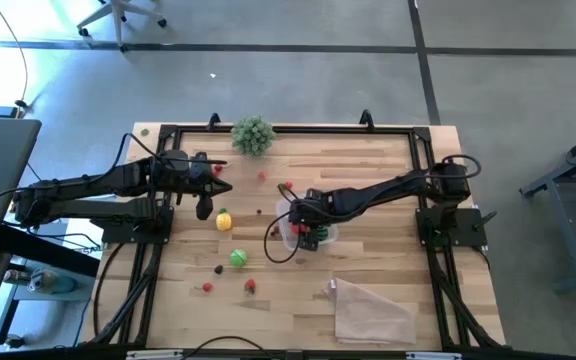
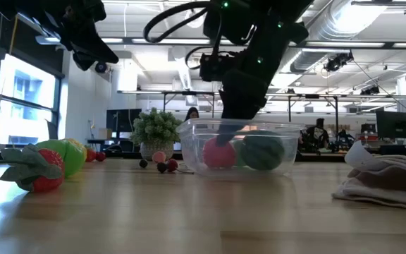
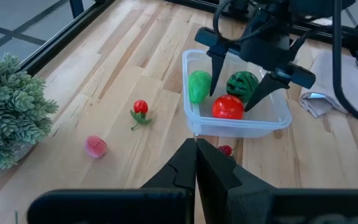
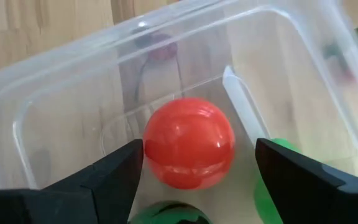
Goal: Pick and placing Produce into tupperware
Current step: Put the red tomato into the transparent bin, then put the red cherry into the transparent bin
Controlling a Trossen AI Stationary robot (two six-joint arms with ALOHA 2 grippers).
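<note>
The clear tupperware [image 1: 290, 213] [image 3: 241, 129] stands mid-table and holds a red ball [image 4: 189, 142] [image 3: 228, 107], a striped green melon ball [image 3: 243, 83] and a green fruit [image 3: 198, 86], all resting on its floor. My right gripper [image 4: 199, 149] [image 3: 230, 99] is open and reaches down into the tub, a finger on either side of the red ball with a gap to each. My left gripper [image 3: 196, 149] [image 1: 205, 207] is shut and hangs above the table to the tub's left. Loose produce lies around: a yellow piece [image 1: 224, 220], a green one [image 1: 238, 257], a red one [image 3: 140, 107].
A grey-green leafy clump [image 1: 253, 134] [image 3: 8, 112] sits at the far edge. A folded pinkish-beige cloth [image 1: 370, 310] [image 2: 393, 180] lies near the table's near right corner. Small berries [image 1: 208, 287] [image 3: 225, 150] and a pink piece [image 3: 96, 147] are scattered between the arms.
</note>
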